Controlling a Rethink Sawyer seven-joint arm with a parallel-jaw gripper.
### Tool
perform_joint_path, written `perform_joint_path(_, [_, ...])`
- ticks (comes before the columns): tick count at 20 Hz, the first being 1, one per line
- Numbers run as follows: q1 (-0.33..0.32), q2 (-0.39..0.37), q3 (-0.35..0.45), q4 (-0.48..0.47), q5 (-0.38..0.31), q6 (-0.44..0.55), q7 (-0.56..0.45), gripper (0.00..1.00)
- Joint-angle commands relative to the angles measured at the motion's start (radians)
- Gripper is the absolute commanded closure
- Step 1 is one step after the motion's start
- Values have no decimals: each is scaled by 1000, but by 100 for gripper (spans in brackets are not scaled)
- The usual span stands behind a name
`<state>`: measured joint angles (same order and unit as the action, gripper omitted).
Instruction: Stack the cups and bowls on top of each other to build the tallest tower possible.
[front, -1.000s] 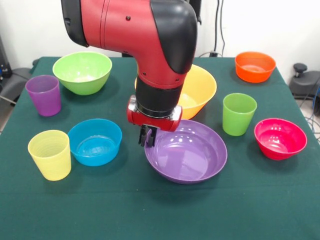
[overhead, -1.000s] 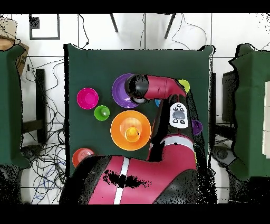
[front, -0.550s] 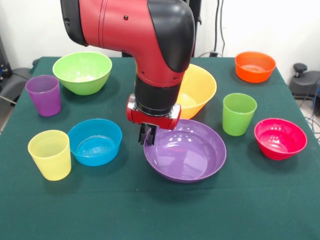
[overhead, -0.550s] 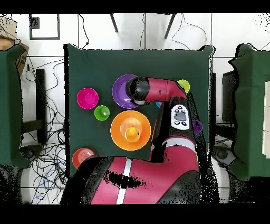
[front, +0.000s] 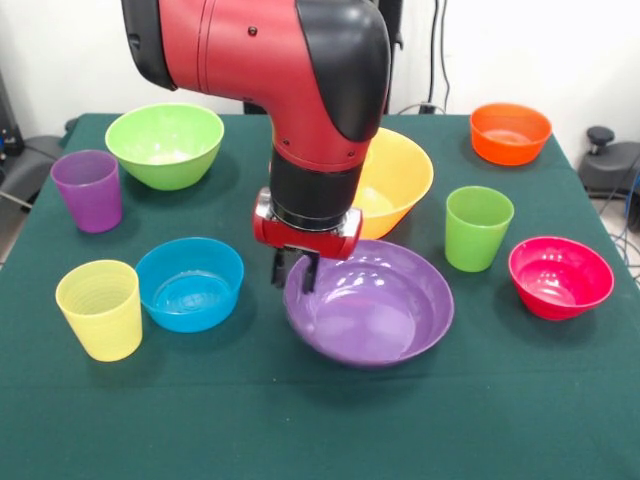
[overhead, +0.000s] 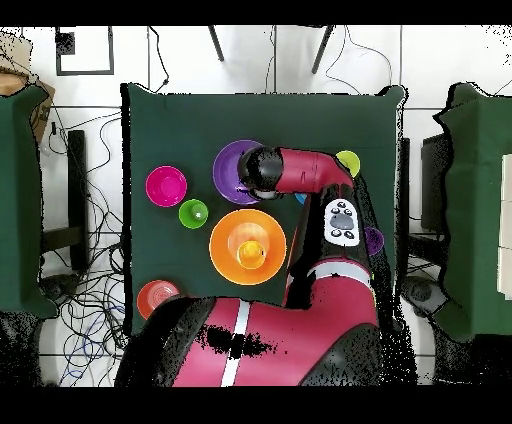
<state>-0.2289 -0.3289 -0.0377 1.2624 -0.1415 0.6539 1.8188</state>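
no readable text, labels, brands, numbers or signs anywhere

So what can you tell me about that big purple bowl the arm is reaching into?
The purple bowl is wide, shallow, glossy and looks like plastic; nothing shows inside it. It sits near the middle of the green table, just in front of the orange-yellow bowl. The gripper is opening at its rim on the side toward the blue bowl, one finger inside and one outside. That side looks raised, so the bowl seems slightly tilted.
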Motion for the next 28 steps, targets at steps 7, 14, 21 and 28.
perform_joint_path(7, [11,65,112,76,-91,-16,-96,0])
perform_joint_path(14, [9,66,112,78,-101,-10,-94,0])
perform_joint_path(21, [-42,95,174,86,-73,-35,-112,0])
perform_joint_path(28, [-102,118,261,100,-37,-61,-99,0])
